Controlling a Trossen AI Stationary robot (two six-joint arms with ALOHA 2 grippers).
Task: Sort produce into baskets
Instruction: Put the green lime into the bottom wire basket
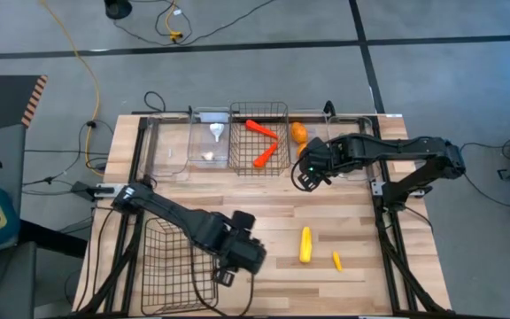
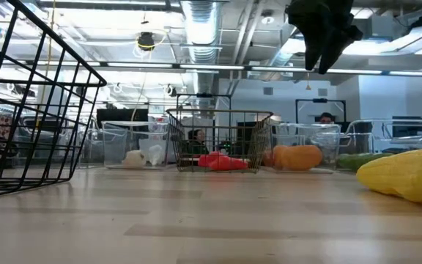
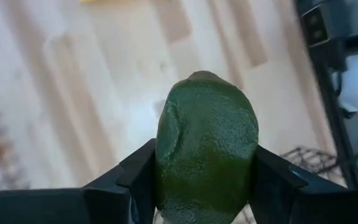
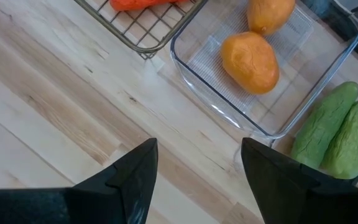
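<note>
My left gripper point(image 3: 205, 159) is shut on a dark green avocado point(image 3: 207, 143), high over the wood table beside the large wire basket point(image 1: 171, 266) at the near left. My right gripper point(image 4: 197, 155) hangs open and empty above the table, near the clear bin point(image 4: 197, 68) with two orange fruits point(image 4: 249, 61). Two green cucumbers point(image 4: 334, 134) lie just to the right of that bin. Two carrots point(image 1: 262, 142) lie in the small wire basket point(image 1: 259, 113), and the garlics point(image 1: 212, 146) lie in a clear bin. A yellow squash point(image 1: 305, 245) and a tiny yellow piece point(image 1: 336, 260) lie on the table. My left gripper pinches the avocado by its two opposite sides point(image 3: 165, 171) between the two fingers, low on its body. The fingers point(image 3: 135, 177) point steeply down from above. The avocado's far end sticks out past the fingertips, and the fruit is lifted clear of the table.
An empty clear bin point(image 1: 162, 146) stands at the far left of the row. Bare wood lies in the middle of the table point(image 1: 237, 190). Cables run over the floor beyond the far edge.
</note>
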